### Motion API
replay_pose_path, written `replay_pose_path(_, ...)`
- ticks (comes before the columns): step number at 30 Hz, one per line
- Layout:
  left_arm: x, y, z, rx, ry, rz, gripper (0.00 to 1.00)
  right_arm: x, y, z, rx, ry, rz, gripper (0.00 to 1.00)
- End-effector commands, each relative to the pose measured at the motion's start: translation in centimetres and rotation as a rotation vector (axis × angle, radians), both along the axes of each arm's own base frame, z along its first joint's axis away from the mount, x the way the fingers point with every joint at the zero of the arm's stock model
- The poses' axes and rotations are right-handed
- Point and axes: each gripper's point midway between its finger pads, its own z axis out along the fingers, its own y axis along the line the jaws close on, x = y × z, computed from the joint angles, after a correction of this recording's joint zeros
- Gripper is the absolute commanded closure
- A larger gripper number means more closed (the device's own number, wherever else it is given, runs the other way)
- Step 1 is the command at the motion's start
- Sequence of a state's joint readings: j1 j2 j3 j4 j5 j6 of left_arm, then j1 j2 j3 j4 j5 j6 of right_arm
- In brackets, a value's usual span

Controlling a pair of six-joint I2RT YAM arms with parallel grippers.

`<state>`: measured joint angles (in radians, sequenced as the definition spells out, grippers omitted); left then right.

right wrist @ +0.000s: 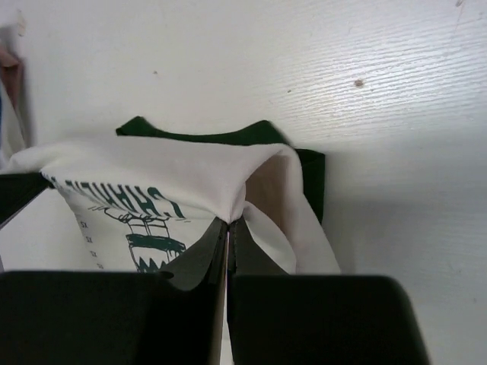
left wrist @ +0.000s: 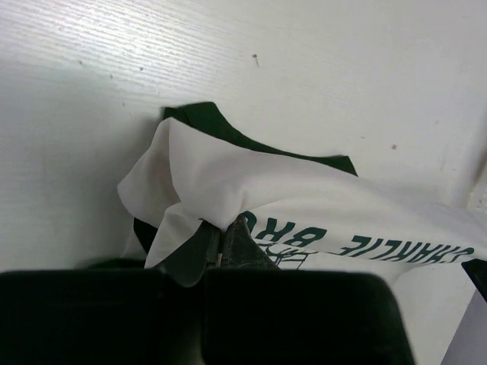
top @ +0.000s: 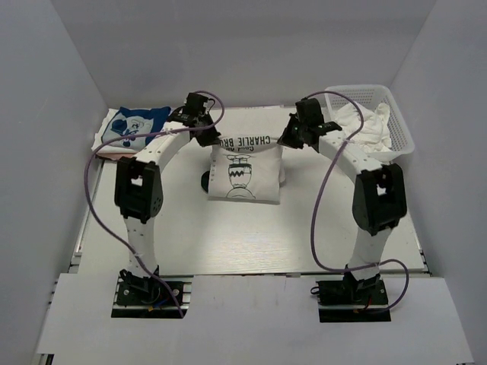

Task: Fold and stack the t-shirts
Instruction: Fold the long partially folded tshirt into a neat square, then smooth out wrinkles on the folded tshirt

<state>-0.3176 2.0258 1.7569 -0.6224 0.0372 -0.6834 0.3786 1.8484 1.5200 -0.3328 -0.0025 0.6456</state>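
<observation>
Basket: I see a white slatted basket [top: 402, 125] on the far right of the desk [top: 228, 243].
Basket contents: crumpled white cloth [top: 365, 125] fills it, heaped up to the rim; I cannot tell what garment it is.
Task item: the Charlie Brown shirt [top: 245, 173] sits just left of the basket, at mid-desk.
Its look: a white front with dark lettering and a cartoon figure, upside down from my overhead view. Dark green cloth peeks out behind its far edge. Its near part lies flat on the desk while the far edge is lifted and stretched between the two arms.
Other shirt: a folded white-and-blue shirt [top: 135, 125] lies well left of the basket, beyond the Charlie Brown shirt. A pinkish edge shows beneath it.
Left end effector [left wrist: 221, 245]: pressed together, pinching the shirt corner farther from the basket; white cloth bunches over the fingertips.
Right end effector [right wrist: 228, 228]: pressed together, pinching the shirt corner nearer the basket.
Left arm [top: 137, 190]: arched high from its base, wrist reaching in toward the shirt.
Right arm [top: 377, 198]: arched the same way, its wrist beside the basket's left wall.
</observation>
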Motion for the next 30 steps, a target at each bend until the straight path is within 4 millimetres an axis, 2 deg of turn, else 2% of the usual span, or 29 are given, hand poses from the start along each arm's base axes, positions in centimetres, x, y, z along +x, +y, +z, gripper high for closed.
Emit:
replay_pose_path(1, 2.0, 1.1, -0.7, -0.007, 0.021, -0.01, 1.0, 2.7, -0.2, -0.4, 0.046, 0.017, 0.008, 1.0)
replay_pose_path(2, 2.6, 1.5, -1.3, -0.005, 0.028, 0.001, 1.0, 3.4, 0.3, -1.4, 0.058, 0.042, 0.027, 1.0)
replay_pose_path(3, 3.2, 1.1, -2.6, -0.014, 0.048, -0.011, 0.98, 4.3, 0.6, -2.7, 0.062, 0.061, 0.034, 1.0)
replay_pose_path(4, 3.9, 1.3, -3.1, -0.022, 0.046, -0.006, 0.92, 4.5, 0.6, -4.5, 0.065, 0.098, 0.039, 1.0)
replay_pose_path(5, 4.3, 1.0, -3.4, -0.033, 0.042, -0.014, 0.86, 5.8, 1.4, -3.1, 0.094, 0.054, 0.063, 1.0)
replay_pose_path(6, 5.1, 0.8, -3.0, -0.057, 0.027, -0.035, 0.79, 6.4, 1.6, -4.3, 0.091, 0.068, 0.067, 0.97)
replay_pose_path(7, 5.5, 0.5, -4.1, -0.065, 0.044, -0.044, 0.57, 6.5, 1.6, -6.1, 0.08, 0.103, 0.082, 0.9)
replay_pose_path(8, 5.8, 0.3, -4.1, -0.066, 0.035, -0.062, 0.52, 6.4, 2.0, -6.3, 0.084, 0.121, 0.108, 0.85)
replay_pose_path(9, 6.5, 0.4, -3.2, -0.074, 0.013, -0.071, 0.5, 7.8, 2.4, -5.1, 0.083, 0.075, 0.129, 0.78)
replay_pose_path(10, 6.3, 0.4, -3.0, -0.073, 0.018, -0.088, 0.44, 7.4, 2.8, -4.9, 0.082, 0.082, 0.153, 0.56)
replay_pose_path(11, 6.0, 0.3, -2.6, -0.075, 0.019, -0.102, 0.18, 7.4, 2.6, -4.7, 0.064, 0.072, 0.167, 0.47)
replay_pose_path(12, 5.6, 0.4, -2.4, -0.068, 0.017, -0.11, 0.0, 6.8, 2.5, -4.5, 0.043, 0.063, 0.176, 0.33)
replay_pose_path(13, 5.4, 1.0, -2.0, -0.042, 0.001, -0.103, 0.0, 6.2, 1.7, -4.4, 0.012, 0.059, 0.162, 0.1)
replay_pose_path(14, 3.9, 1.5, -3.7, 0.001, 0.034, -0.097, 0.0, 6.6, 1.6, -4.1, -0.003, 0.006, 0.173, 0.1)
replay_pose_path(15, 3.3, 1.7, -1.5, -0.001, -0.01, -0.104, 0.0, 5.2, 1.0, -3.8, -0.014, -0.001, 0.176, 0.1)
replay_pose_path(16, 2.6, 2.1, -1.4, 0.012, -0.02, -0.103, 0.0, 3.7, 0.2, -4.1, -0.031, -0.001, 0.177, 0.1)
replay_pose_path(17, 1.2, 2.4, -3.1, 0.017, 0.005, -0.103, 0.0, 3.2, -0.1, -2.7, -0.057, -0.053, 0.203, 0.1)
replay_pose_path(18, 0.5, 2.6, -3.1, 0.024, 0.001, -0.112, 0.0, 3.3, -0.4, -2.9, -0.071, -0.083, 0.208, 0.1)
replay_pose_path(19, -0.2, 3.0, -1.9, 0.027, -0.022, -0.106, 0.0, 1.8, -0.8, -3.6, -0.085, -0.063, 0.226, 0.1)
replay_pose_path(20, -1.6, 3.2, -3.5, 0.056, 0.011, -0.1, 0.0, 1.3, -0.9, -4.1, -0.106, -0.06, 0.255, 0.1)
replay_pose_path(21, -2.7, 3.0, -4.1, 0.064, 0.019, -0.118, 0.0, 0.4, -1.0, -4.9, -0.121, -0.043, 0.287, 0.1)
replay_pose_path(22, -2.7, 3.0, -4.1, 0.064, 0.02, -0.118, 0.0, 0.0, -0.7, -5.3, -0.122, -0.032, 0.297, 0.1)
replay_pose_path(23, -3.4, 2.8, -5.2, 0.054, 0.041, -0.13, 0.0, -0.2, -0.6, -5.9, -0.135, -0.025, 0.314, 0.1)
replay_pose_path(26, -3.8, 2.6, -5.9, 0.032, 0.055, -0.123, 0.0, -0.9, 0.4, -7.4, -0.14, 0.008, 0.353, 0.1)
replay_pose_path(27, -3.9, 2.7, -6.8, 0.038, 0.084, -0.123, 0.0, -1.2, 0.7, -7.9, -0.143, 0.023, 0.364, 0.1)
replay_pose_path(30, -4.0, 1.9, -7.1, 0.007, 0.098, -0.149, 0.0, -1.1, 1.8, -9.6, -0.136, 0.06, 0.388, 0.1)
